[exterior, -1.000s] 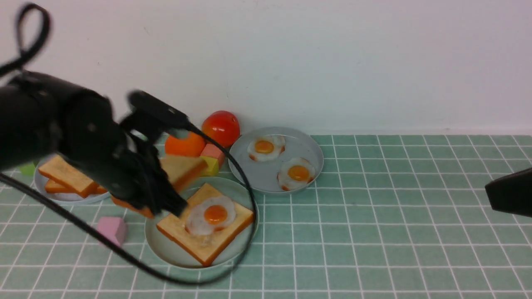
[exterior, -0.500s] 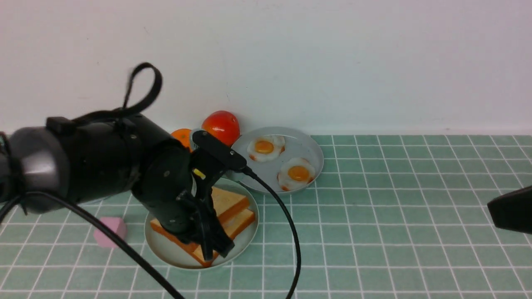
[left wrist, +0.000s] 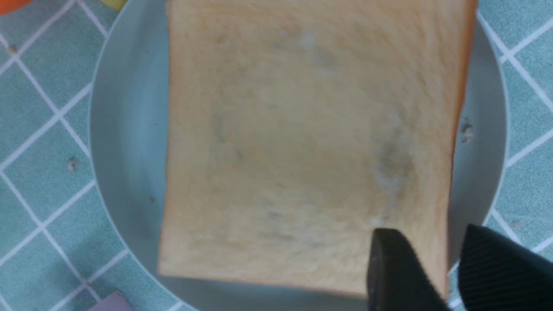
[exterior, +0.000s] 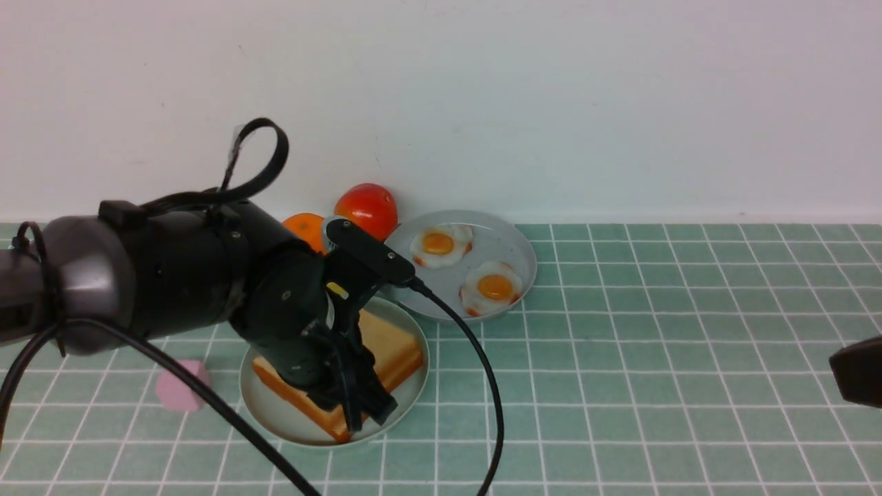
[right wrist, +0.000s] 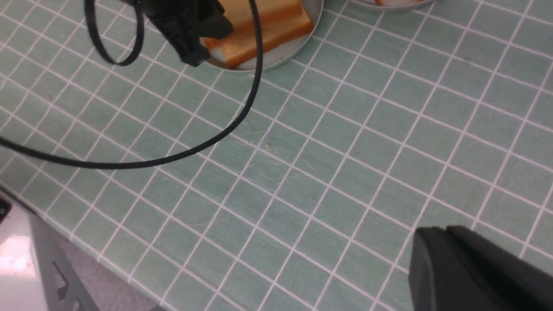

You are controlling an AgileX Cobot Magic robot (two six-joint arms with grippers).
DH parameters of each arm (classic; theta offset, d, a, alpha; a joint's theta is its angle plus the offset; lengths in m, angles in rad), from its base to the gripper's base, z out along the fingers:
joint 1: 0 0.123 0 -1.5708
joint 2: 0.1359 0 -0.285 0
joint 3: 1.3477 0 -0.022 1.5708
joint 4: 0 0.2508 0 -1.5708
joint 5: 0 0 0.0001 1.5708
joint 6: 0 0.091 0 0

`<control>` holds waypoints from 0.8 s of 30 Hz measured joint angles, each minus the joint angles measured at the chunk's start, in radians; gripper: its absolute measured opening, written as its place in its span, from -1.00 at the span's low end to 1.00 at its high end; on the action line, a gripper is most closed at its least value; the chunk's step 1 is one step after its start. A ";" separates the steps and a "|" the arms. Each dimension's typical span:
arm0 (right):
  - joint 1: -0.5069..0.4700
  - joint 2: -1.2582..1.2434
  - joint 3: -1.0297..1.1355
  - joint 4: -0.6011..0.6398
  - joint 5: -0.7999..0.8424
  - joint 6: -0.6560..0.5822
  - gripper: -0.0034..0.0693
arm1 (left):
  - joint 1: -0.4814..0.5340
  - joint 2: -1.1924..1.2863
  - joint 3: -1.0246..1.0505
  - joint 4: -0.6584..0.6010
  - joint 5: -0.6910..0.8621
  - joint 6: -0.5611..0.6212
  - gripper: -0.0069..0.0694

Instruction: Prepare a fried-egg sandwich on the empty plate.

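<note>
Two stacked toast slices [exterior: 396,348] make up the visible part of the fried-egg sandwich, and whatever lies between them is covered. The green tiled table [exterior: 654,344] runs across the whole front view. The bulky left arm [exterior: 172,282] blocks much of that side of the table and hides part of the pale grey plate [exterior: 275,413] under the jaws. The left wrist view gives what the front cannot: the top slice [left wrist: 302,142] lies flat and fills most of the plate [left wrist: 108,129], though its far edge is cut off by the frame. The left gripper [exterior: 365,410] sits at the sandwich's near corner. In its own camera the gripper [left wrist: 432,235] has its jaws parted, one finger [left wrist: 397,268] over the slice and the other outside its crust, gripping nothing. Only the right wrist view shows the crusts of both slices [right wrist: 268,30], one on the other. Beyond the left jaws, a grey plate [exterior: 510,241] holds two loose fried eggs [exterior: 441,244] [exterior: 493,286]. The right gripper [exterior: 858,372] is cut off at the frame edge, well apart from the sandwich. Its own view shows the fingers [right wrist: 447,233] pressed together, empty. A tomato [exterior: 366,207] and a half-hidden orange [exterior: 306,227] sit behind the arm, and a pink block [exterior: 180,386] is beside the plate.
</note>
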 joint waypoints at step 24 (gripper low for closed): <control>0.001 -0.384 0.081 -0.283 0.104 0.214 -0.77 | -0.001 -1.127 0.512 -0.355 -0.305 0.000 -0.85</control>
